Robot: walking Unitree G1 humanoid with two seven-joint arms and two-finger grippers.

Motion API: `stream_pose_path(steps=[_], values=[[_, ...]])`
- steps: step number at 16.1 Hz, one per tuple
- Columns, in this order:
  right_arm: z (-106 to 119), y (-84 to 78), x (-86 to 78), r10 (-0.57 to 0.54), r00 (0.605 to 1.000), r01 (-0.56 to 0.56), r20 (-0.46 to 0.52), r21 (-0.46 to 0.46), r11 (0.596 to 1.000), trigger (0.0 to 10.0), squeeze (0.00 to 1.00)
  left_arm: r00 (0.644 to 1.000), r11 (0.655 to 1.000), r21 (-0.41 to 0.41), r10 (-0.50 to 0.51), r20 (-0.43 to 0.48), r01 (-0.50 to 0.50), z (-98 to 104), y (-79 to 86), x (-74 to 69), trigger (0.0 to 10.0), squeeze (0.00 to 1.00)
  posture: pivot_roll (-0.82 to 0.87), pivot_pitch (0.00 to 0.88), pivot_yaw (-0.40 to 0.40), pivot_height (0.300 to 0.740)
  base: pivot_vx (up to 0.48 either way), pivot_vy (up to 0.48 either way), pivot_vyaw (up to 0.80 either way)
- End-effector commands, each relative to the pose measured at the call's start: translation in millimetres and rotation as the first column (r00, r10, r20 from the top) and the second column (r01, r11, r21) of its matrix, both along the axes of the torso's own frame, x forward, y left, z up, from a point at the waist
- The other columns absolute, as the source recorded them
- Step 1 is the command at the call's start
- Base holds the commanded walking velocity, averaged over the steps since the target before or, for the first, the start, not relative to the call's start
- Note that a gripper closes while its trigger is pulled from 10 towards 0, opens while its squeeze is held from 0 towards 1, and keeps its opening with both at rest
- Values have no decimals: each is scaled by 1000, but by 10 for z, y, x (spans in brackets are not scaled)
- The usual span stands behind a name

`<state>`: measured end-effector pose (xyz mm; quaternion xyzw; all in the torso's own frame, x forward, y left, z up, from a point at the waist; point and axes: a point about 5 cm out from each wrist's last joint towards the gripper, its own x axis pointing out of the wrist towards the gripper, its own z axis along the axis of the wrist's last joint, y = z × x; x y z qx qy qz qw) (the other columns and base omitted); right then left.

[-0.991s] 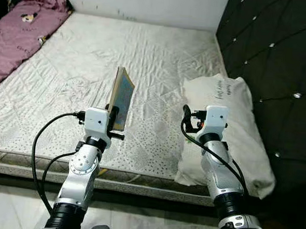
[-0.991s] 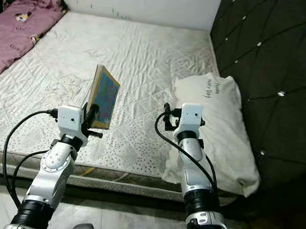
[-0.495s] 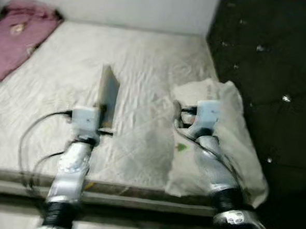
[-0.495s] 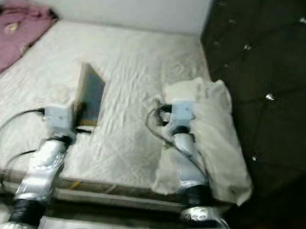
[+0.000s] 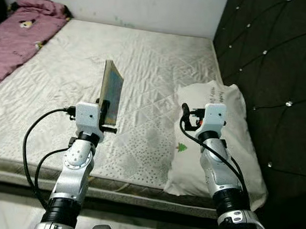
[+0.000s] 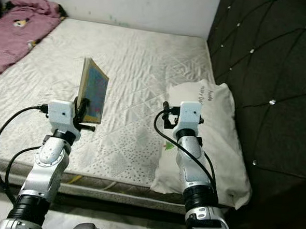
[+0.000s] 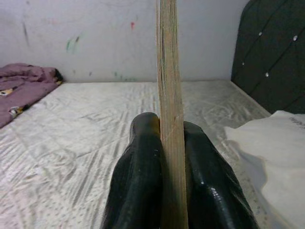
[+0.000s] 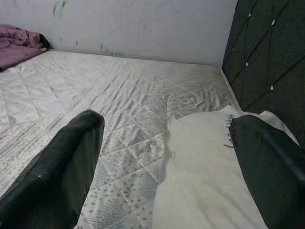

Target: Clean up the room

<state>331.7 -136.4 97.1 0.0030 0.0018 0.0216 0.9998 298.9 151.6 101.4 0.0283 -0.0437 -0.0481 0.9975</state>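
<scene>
Glossy black plastic on the fingers [image 7: 143, 181] of the left gripper [image 7: 164, 143], clamped on a book [image 5: 111, 94] with a raw, fibrous paper edge and a smooth printed cover. Brushed silver metal along both arms, white matt plastic at the wrists. Quilted cloth with a faint sheen on the mattress [image 5: 156, 68]. Soft, creased off-white cotton on the pillow [image 5: 235, 130] at 3 o'clock. Tufted dark padded headboard [image 5: 276, 59], studded with shiny buttons. Rumpled pink fabric blanket [image 5: 18, 28] at 10 o'clock.

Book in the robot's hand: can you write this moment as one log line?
left gripper: shut on book, upright over mattress | right gripper: open, above pillow
</scene>
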Motion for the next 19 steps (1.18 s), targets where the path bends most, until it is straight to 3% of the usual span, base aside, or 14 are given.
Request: stream_pose_path(steps=[1,5,9,11,15,19], values=[[1,-35,8,-22,1000,22,-1,20,1000,10000,0,1000,1000,11,16,18,-16,56,9,6,10000,0,68,0,20,740,0,0,0],[-58,-48,-85,-22,1000,22,-8,11,1000,10000,0,1000,998,-50,31,1,-31,13,110,-142,10000,0,80,0,0,740,0,0,0],[-100,-82,-208,-8,1000,9,-26,16,1000,10000,0,998,994,-110,22,-59,-29,-80,63,-315,10000,0,71,38,-20,740,0,0,0],[-168,-110,-351,-4,999,6,-54,29,1000,10000,0,995,990,-139,20,-98,-34,-133,45,-443,10000,0,62,89,-18,740,0,0,0],[-133,-74,-407,10,999,-9,-49,29,1000,10000,0,994,991,-131,10,-107,-24,-103,10,-443,10000,0,57,120,-17,740,0,0,0],[-45,-3,-477,44,999,-43,-31,24,999,10000,0,994,995,-69,58,-94,-65,-57,128,-540,10000,0,64,141,-10,740,0,0,0]])
